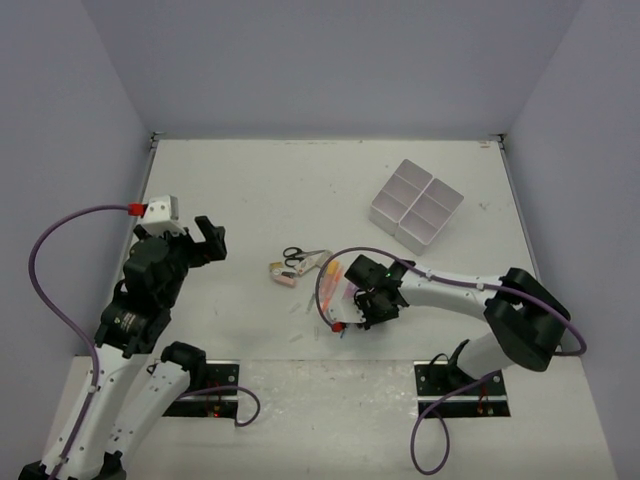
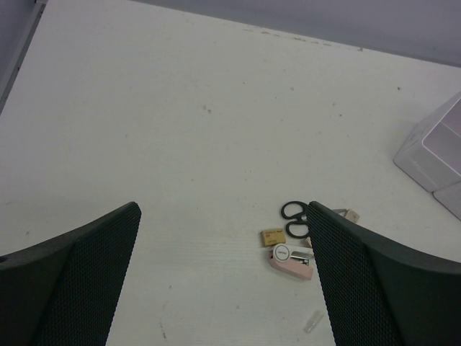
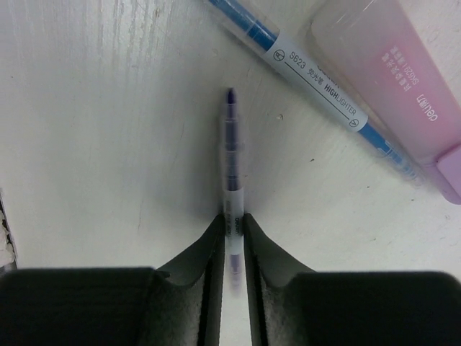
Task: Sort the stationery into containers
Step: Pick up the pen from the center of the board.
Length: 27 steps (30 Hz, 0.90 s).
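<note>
My right gripper (image 3: pixel 232 220) is low over the table, jaws shut on a thin clear pen with purple ink (image 3: pixel 231 155) that lies flat and points away from the wrist. Beside it lie a slim blue highlighter (image 3: pixel 317 94) and a fat pink marker (image 3: pixel 389 79). From above, the right gripper (image 1: pixel 352 318) sits at the near end of the marker pile (image 1: pixel 330 282). Black-handled scissors (image 1: pixel 292 255) (image 2: pixel 294 216) lie left of that pile. The white four-compartment container (image 1: pixel 416 205) stands at the back right. My left gripper (image 1: pixel 208 240) (image 2: pixel 223 209) hangs open above the table, holding nothing.
A pink and white stapler-like item (image 2: pixel 292 261) and a small tan eraser (image 2: pixel 272 236) lie next to the scissors, with a small clear cap (image 2: pixel 313 321) nearer. The container's corner (image 2: pixel 439 155) shows at the right. Grey walls enclose the table on three sides.
</note>
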Motion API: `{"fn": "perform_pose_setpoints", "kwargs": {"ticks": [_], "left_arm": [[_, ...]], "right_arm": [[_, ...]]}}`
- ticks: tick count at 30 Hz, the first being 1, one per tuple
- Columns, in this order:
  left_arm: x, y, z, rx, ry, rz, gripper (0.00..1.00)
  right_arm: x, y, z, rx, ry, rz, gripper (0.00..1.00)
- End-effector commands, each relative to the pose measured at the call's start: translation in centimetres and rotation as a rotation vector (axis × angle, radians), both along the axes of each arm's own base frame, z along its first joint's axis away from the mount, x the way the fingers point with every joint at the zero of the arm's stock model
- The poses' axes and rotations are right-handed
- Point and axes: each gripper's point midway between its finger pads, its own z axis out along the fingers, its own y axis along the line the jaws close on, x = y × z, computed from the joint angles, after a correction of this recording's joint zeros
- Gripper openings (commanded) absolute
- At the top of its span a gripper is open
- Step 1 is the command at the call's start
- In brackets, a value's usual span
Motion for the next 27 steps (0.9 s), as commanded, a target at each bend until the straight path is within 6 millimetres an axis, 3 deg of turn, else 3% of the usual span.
{"fn": "perform_pose_setpoints", "kwargs": {"ticks": [1, 3, 9, 14, 17, 22, 25, 27], "left_arm": [[-0.1, 0.2, 0.0, -0.012, -0.004, 0.021, 1.0], [-0.1, 0.1, 0.1, -0.014, -0.006, 0.019, 1.0], [-0.2, 0.2, 0.0, -0.013, -0.004, 0.029, 1.0], [-0.1, 0.7, -0.2, -0.01, 0.008, 0.061, 1.0], [0.0, 1.0, -0.5, -0.008, 0.022, 0.084, 1.0], [0.1, 1.6, -0.7, -0.049, 0.056, 0.156, 1.0], [-0.3, 1.7, -0.4, -0.123, 0.07, 0.202, 1.0], [-0.8, 1.4, 0.1, -0.174, 0.083, 0.199, 1.0]], "right_arm": [[-1.3, -0.8, -1.3, -0.057, 0.05, 0.024, 0.09], [-1.8, -1.5, -1.5, -0.09, 0.048, 0.035, 0.01], [-2.1, -2.0, 0.4, -0.088, 0.014, -0.019, 0.0], [-1.8, 0.7, 7.6, 0.097, -0.015, -0.251, 0.0], [-0.4, 1.6, 11.5, 0.23, -0.101, -0.374, 0.0], [2.9, 4.1, 19.7, 0.668, -0.247, -0.706, 0.0], [3.6, 4.4, 20.7, 0.745, -0.24, -0.845, 0.0], [3.6, 4.7, 20.4, 0.747, -0.206, -0.92, 0.0]]}}
